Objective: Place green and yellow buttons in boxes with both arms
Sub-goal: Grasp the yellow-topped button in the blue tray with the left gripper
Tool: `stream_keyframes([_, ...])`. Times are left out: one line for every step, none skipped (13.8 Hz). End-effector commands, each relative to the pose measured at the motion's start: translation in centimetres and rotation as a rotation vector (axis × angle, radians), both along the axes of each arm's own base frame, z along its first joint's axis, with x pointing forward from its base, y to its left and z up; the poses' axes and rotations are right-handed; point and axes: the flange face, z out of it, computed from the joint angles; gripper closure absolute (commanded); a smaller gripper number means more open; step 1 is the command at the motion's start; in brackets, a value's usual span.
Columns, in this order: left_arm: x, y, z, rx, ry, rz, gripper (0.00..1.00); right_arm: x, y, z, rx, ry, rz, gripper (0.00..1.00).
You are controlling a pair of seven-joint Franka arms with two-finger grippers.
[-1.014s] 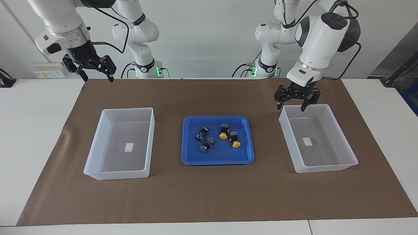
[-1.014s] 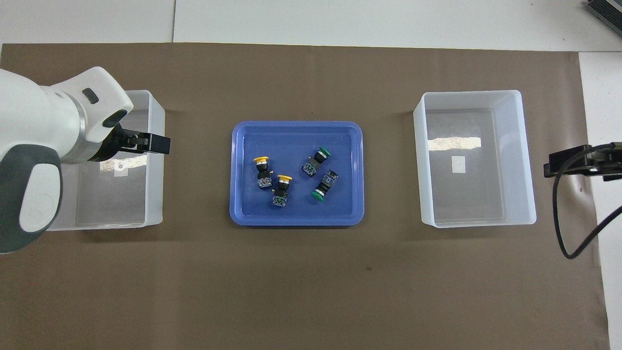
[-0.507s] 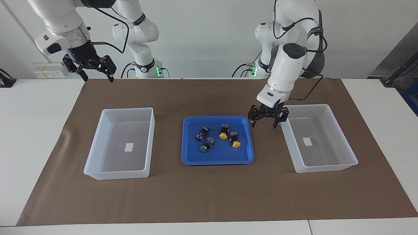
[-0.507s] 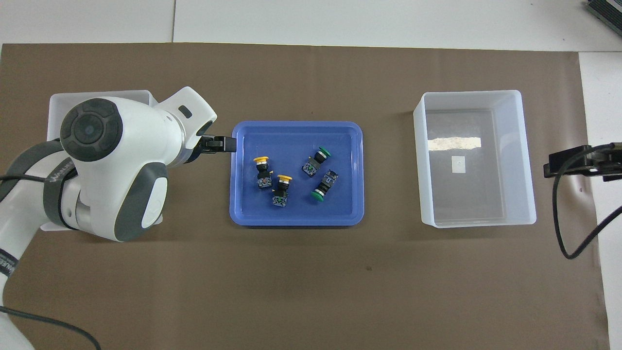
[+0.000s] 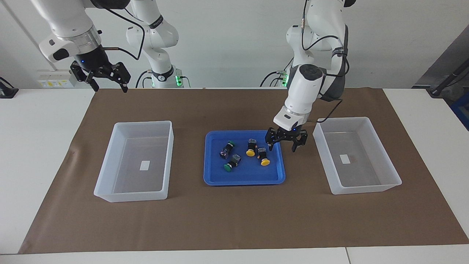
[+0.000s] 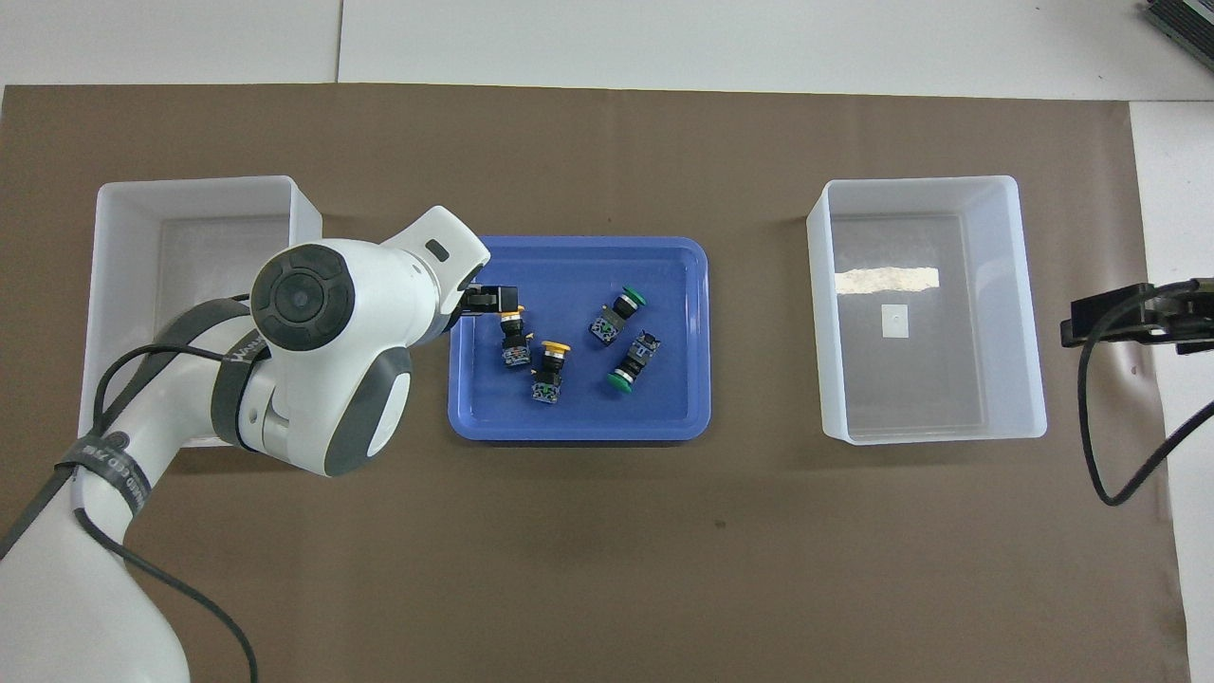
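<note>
The left claw (image 5: 287, 142), fingers spread apart and holding nothing, hangs over the edge of the blue tray (image 5: 216, 176) toward the left arm's end of the bench (image 5: 36, 146). All four buttons lie in the tray: two green-capped (image 5: 228, 167) and two yellow-capped (image 5: 265, 161). The two white boxes (image 5: 106, 190) flank the tray. The right claw (image 5: 106, 82), also spread, waits raised over the brown mat's edge (image 5: 234, 227).

Overhead view: left arm (image 6: 313, 370) hiding part of one box (image 6: 123, 237), right gripper (image 6: 1138, 318) cut off by the edge, label text illegible.
</note>
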Motion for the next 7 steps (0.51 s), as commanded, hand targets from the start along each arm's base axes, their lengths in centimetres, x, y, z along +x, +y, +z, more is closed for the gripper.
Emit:
stream_keyframes([-0.2, -1.3, -2.6, -0.01, 0.009, 0.025, 0.0, -0.8, -0.2, 0.1, 0.023, 0.001, 0.013, 0.0])
stream_keyframes([-0.4, -2.1, -3.7, -0.015, 0.014, 0.033, 0.0, -0.8, -0.2, 0.1, 0.023, 0.001, 0.013, 0.0])
stream_keyframes([-0.8, -2.7, -4.7, -0.013, 0.024, 0.034, 0.0, -0.8, -0.1, 0.1, 0.021, 0.001, 0.015, 0.0])
stream_keyframes([-1.1, -2.6, -5.3, -0.008, 0.033, 0.034, 0.07, -0.8, -0.2, 0.1, 0.021, 0.001, 0.013, 0.0])
stream_keyframes([-1.5, -2.5, -5.7, -0.003, 0.041, 0.033, 0.14, -0.8, -0.2, 0.0, 0.023, 0.003, 0.013, 0.0])
stream_keyframes([-2.1, -2.7, -6.4, 0.004, 0.053, 0.026, 0.23, -0.9, -0.2, 0.0, 0.023, 0.003, 0.013, 0.0])
stream_keyframes([-2.7, -2.9, -6.9, 0.005, 0.056, 0.022, 0.32, -0.9, -0.2, 0.0, 0.023, 0.003, 0.013, 0.0])
